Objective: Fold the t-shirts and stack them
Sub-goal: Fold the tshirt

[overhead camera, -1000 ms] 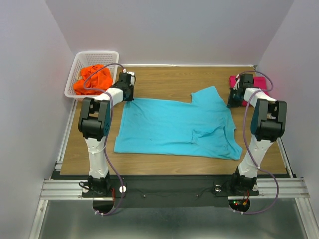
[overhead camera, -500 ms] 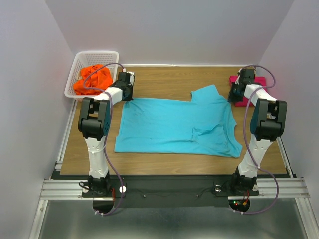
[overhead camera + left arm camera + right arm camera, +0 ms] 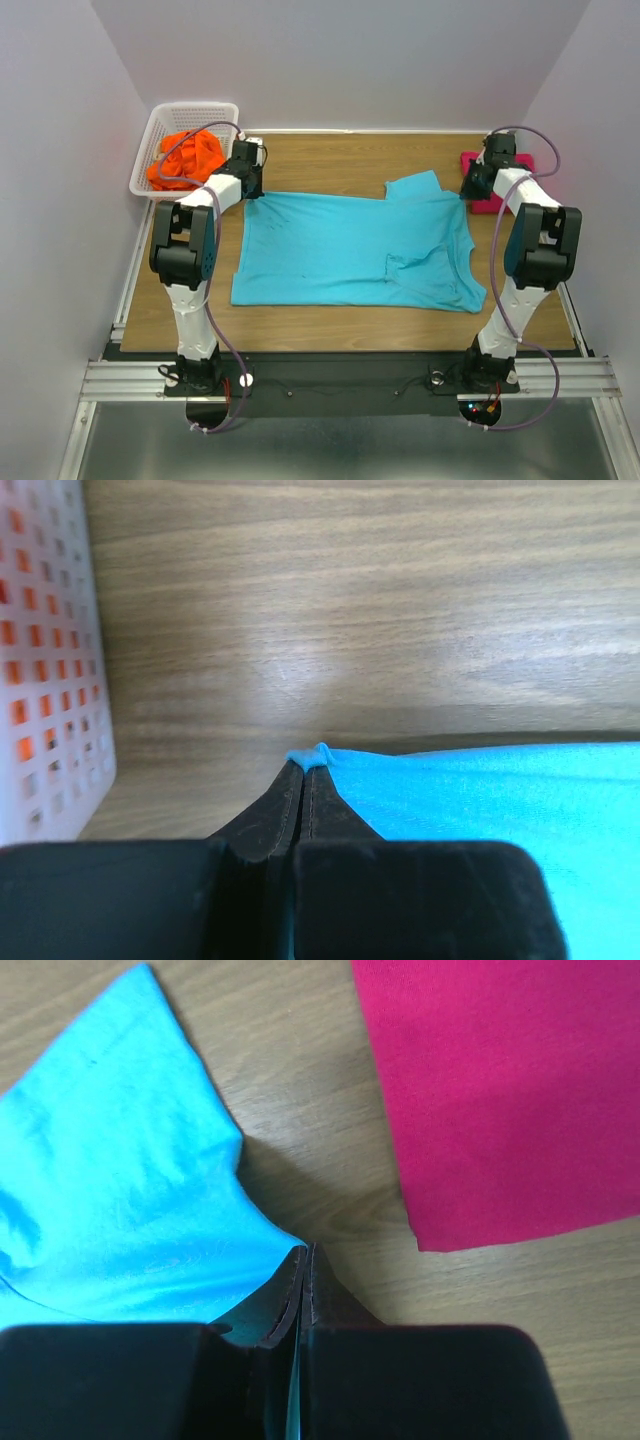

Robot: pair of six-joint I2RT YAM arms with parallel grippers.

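Just to the left of the left claw [image 3: 303,772] stands the white lattice basket [image 3: 150,150], with the orange t-shirt [image 3: 185,158] crumpled inside it. It looks parked there to wait its turn, out of the folding space.

The left claw itself is pressed together on the far left corner of the turquoise t-shirt [image 3: 350,250]. In the left wrist view a small nub of blue cloth pokes out past the tips. From this claw the shirt runs off to the right and back toward the arm bases, lying mostly flat on the tabletop [image 3: 330,155] with some rumpling near the collar.

The right claw [image 3: 303,1255] is likewise clamped on the turquoise shirt, pinching a drawn-up peak of cloth at the sleeve end, so the garment spans between the two claws. Holding both far corners at once probably serves to tension that edge, so the shirt can be straightened or carried over into a fold without bunching.

Ahead of the right claw and to its right, apart from the blue cloth with bare wood between, lies the magenta t-shirt [image 3: 480,1090]. It is flat and square-edged, apparently already folded and set aside as the base of the stack.
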